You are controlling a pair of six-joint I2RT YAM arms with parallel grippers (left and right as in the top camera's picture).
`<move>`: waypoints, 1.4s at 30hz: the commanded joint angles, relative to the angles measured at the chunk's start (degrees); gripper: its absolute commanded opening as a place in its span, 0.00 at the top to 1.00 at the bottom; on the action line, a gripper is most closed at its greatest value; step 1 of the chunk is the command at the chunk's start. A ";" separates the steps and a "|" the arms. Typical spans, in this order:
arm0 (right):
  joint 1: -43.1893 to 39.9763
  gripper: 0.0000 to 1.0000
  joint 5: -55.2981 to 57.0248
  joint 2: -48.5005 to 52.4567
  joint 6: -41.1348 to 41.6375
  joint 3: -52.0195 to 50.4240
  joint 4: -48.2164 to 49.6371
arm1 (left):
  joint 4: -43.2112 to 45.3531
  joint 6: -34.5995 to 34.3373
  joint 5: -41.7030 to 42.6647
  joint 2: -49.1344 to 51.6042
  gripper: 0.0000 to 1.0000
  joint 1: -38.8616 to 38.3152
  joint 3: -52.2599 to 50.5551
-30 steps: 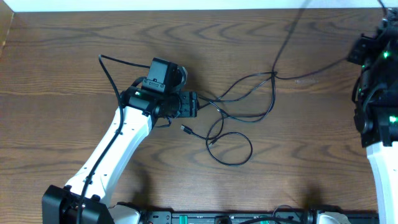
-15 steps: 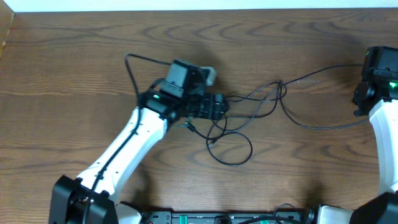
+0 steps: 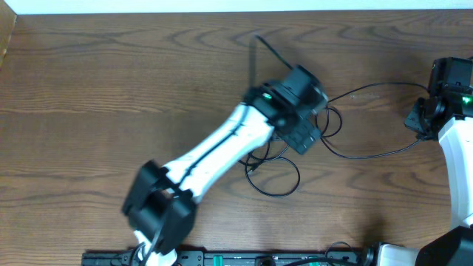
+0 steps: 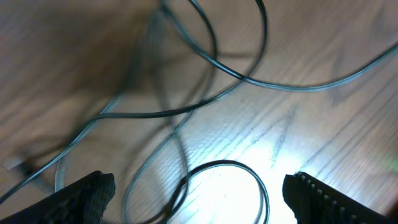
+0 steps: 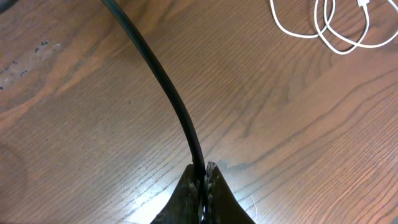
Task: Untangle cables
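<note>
the knot of cables (image 4: 245, 78) lies near the middle of the table (image 3: 111, 74), thin dark strands crossing over one another with a loose loop (image 3: 277, 195) trailing toward the near edge. the left gripper (image 4: 199, 202) hovers right above that crossing, its fingers (image 4: 93, 196) spread wide with nothing between them, and the strands lie flat on the wood below. off at the right side, the right gripper (image 5: 204, 180) is pinched together on one black cable (image 5: 165, 87), which curves away across the table (image 3: 369, 154) and back into the tangle under the left arm. a white cord (image 5: 340, 51) lies coiled apart from all this, at the top corner of the right wrist view, and does not look to be part of the knot. the step in hand seems to be choosing a second strand: one end is anchored on the right and the left is placed to take hold. the next move likely calls for lowering the open fingers around a single strand at the crossing, not two at once, since they overlap closely there, then closing and drawing it away from the held cable so the loops slide free rather than cinch. the left wrist view is blurred, so which strand runs on top is hard to tell.
</note>
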 commanded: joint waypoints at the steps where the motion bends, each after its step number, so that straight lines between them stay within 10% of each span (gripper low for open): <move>1: -0.02 0.99 -0.17 0.07 -0.85 0.33 -0.07 | 1.90 5.75 -9.75 5.05 0.08 -5.20 0.31; 36: -0.02 0.99 -0.55 0.07 -2.14 0.33 -0.26 | 13.62 16.20 -8.48 12.44 0.26 -7.98 -2.51; 42: -0.02 0.99 -0.57 0.07 -2.14 0.33 -0.26 | 14.29 16.17 -8.48 12.52 0.45 -7.98 -2.51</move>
